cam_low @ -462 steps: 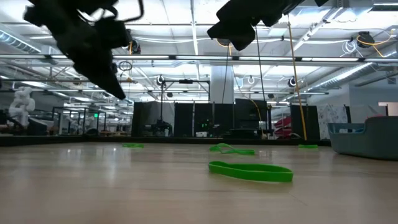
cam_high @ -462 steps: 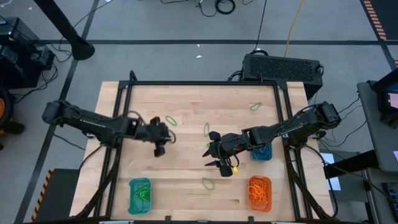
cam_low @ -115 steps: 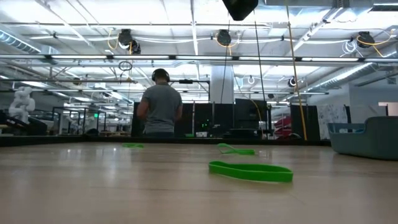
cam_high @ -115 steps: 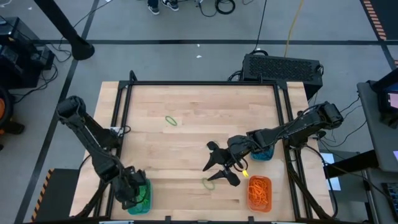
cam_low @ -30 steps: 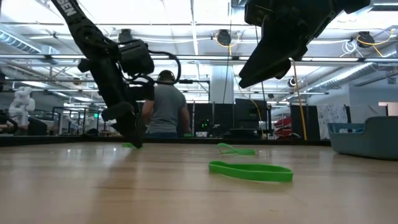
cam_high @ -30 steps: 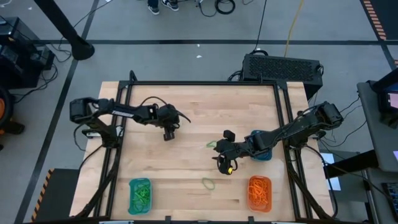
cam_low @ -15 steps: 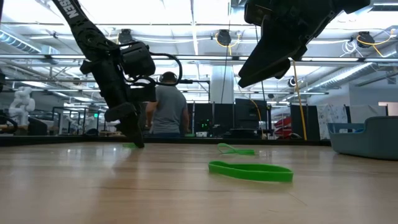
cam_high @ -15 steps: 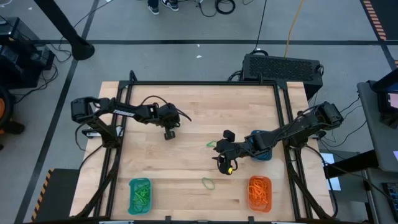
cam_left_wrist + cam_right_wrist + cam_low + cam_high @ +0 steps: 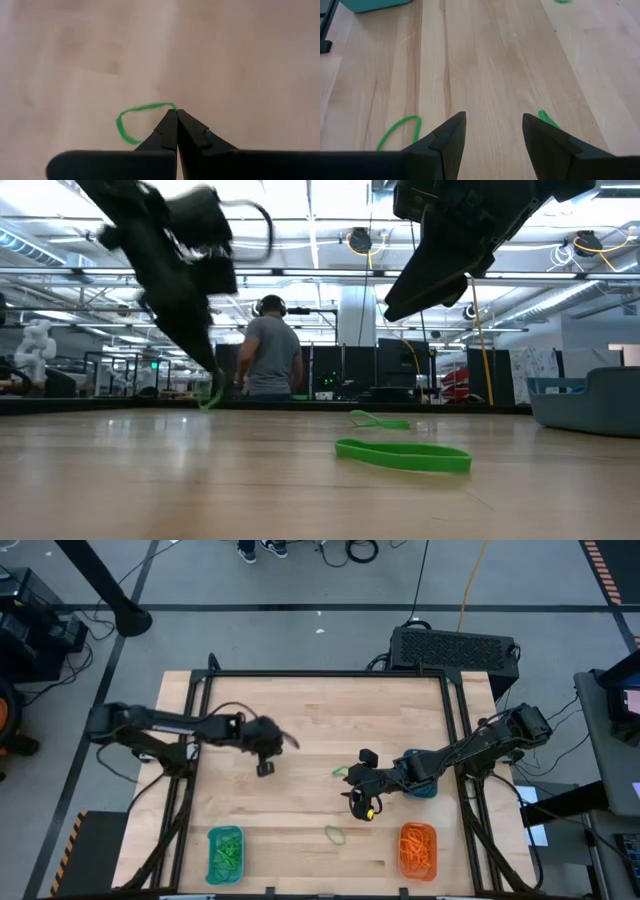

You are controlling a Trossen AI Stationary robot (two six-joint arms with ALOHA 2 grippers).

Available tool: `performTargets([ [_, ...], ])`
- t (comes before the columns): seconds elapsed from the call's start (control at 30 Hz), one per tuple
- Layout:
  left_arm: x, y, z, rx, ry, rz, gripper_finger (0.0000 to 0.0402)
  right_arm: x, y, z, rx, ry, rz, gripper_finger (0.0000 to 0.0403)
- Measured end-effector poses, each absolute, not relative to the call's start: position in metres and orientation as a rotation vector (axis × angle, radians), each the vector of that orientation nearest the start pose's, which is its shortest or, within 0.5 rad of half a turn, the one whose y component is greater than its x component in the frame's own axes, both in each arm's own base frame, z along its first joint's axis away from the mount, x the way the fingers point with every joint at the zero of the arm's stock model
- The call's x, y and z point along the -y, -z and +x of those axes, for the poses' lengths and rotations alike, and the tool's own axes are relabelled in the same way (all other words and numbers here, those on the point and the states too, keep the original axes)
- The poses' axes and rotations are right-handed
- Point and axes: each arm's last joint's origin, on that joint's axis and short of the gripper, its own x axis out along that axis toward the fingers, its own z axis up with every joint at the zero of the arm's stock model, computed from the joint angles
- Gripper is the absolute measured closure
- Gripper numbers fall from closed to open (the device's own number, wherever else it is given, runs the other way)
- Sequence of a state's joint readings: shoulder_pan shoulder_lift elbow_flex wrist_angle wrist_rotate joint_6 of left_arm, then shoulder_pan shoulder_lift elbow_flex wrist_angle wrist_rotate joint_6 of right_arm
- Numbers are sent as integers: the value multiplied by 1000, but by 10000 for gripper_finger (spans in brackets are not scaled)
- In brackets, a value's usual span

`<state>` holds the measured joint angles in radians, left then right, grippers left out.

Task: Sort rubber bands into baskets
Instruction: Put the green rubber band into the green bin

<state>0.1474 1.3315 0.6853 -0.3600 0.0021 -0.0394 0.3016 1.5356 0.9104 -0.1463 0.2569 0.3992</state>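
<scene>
My left gripper (image 9: 265,768) hangs over the table's left middle, shut on a green rubber band (image 9: 131,121). In the low view the band (image 9: 209,395) dangles under the fingertips. My right gripper (image 9: 357,802) waits open above the table's middle, with nothing between its fingers (image 9: 494,116). Loose green rubber bands (image 9: 334,834) (image 9: 340,772) lie flat on the wood. A teal basket (image 9: 225,853) with green bands stands near left, and an orange basket (image 9: 418,850) with orange bands stands near right. A blue basket (image 9: 421,784) sits partly under the right arm. My left gripper pinches one end of the green loop (image 9: 171,105) between its two fingertips. The fingers slant down from the table's left. The rest of the loop hangs slack below the fingertips, lifted off the wood.
A black frame (image 9: 320,674) borders the table. A black box (image 9: 455,648) stands beyond the far right corner. A person (image 9: 270,350) stands in the room behind. Bare wood spreads across the far half of the table (image 9: 330,705).
My left gripper has risen from the table and drawn back toward the near left. It has taken the green band up with it, so the band now hangs off the wood. My right arm has kept still for the last moment only.
</scene>
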Motion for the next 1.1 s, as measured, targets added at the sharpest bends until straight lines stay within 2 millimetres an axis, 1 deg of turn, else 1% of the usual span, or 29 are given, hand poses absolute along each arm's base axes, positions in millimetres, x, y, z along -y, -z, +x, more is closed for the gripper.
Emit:
performTargets([
  [0.1,-7,-192,227,-1008,-87,-145,400,-86,-206,301,-735,105,168,216],
  [0.3,52,-215,203,-958,22,-247,401,-87,-206,301,-732,106,175,216],
  [0.5,101,-228,173,-921,102,-359,401,-87,-207,302,-717,112,204,216],
  [0.73,145,-227,142,-993,173,-514,401,-88,-211,305,-670,102,223,216],
  [0.9,172,-223,124,-1031,207,-605,401,-88,-211,305,-668,102,224,216],
  [1.0,185,-216,117,-1042,188,-618,401,-88,-211,305,-668,105,234,216],
  [1.1,196,-207,116,-1054,172,-616,401,-88,-211,305,-667,105,235,216],
])
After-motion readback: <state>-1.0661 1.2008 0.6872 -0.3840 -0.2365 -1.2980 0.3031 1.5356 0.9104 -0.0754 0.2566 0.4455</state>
